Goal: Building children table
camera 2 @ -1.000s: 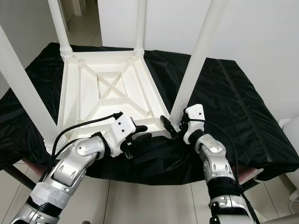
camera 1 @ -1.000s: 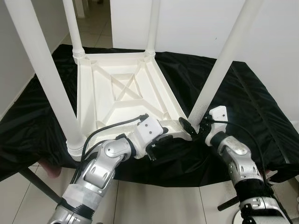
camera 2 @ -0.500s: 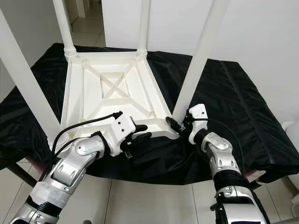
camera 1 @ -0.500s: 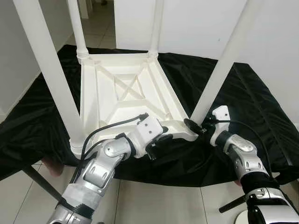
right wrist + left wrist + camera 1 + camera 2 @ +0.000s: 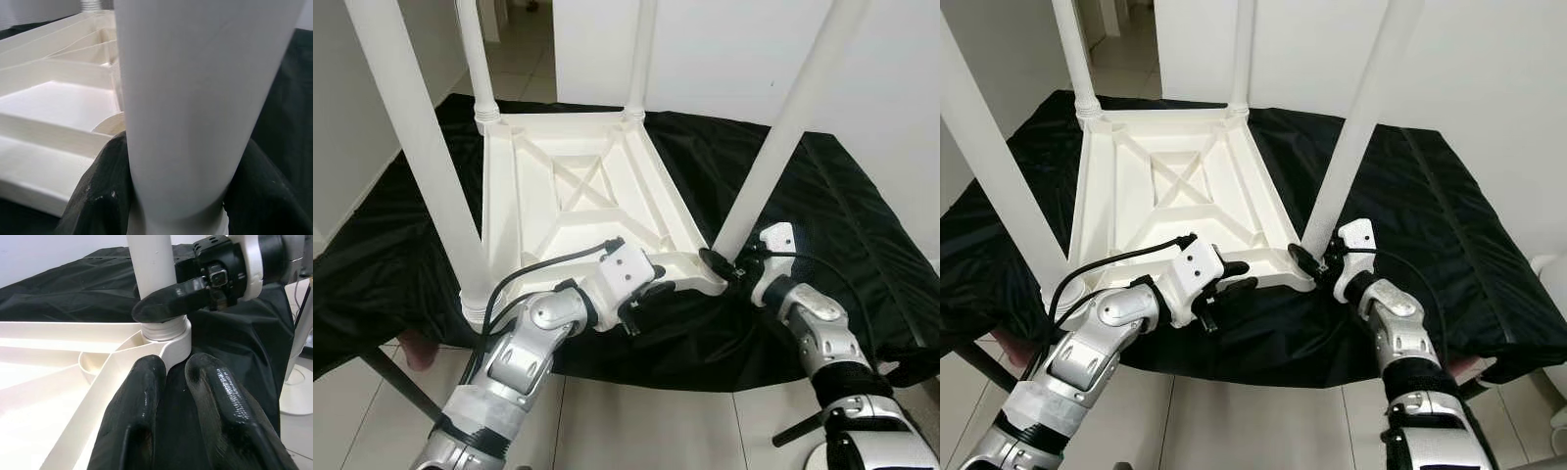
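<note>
Since half a second ago little is shifting. I am seeing the white children's table [image 5: 573, 201] lying upside down on a black cloth [image 5: 832, 206], near corner at the cloth's front edge. My right gripper [image 5: 724, 266] is clamping the near right leg [image 5: 773, 147] at its base. My left gripper [image 5: 181, 396], fingers nearly together and empty, is resting against the tabletop's near rim.

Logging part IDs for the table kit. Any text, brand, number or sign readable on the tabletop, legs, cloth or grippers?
No readable text in any view.
Tabletop: bare white ribbed underside, no markings.
Legs: plain white, no label.
Black cloth: unmarked.
Left gripper: plain black fingers, against the tabletop edge near the corner socket.
Right gripper: fingers around the near right leg, no lettering to make out.
</note>
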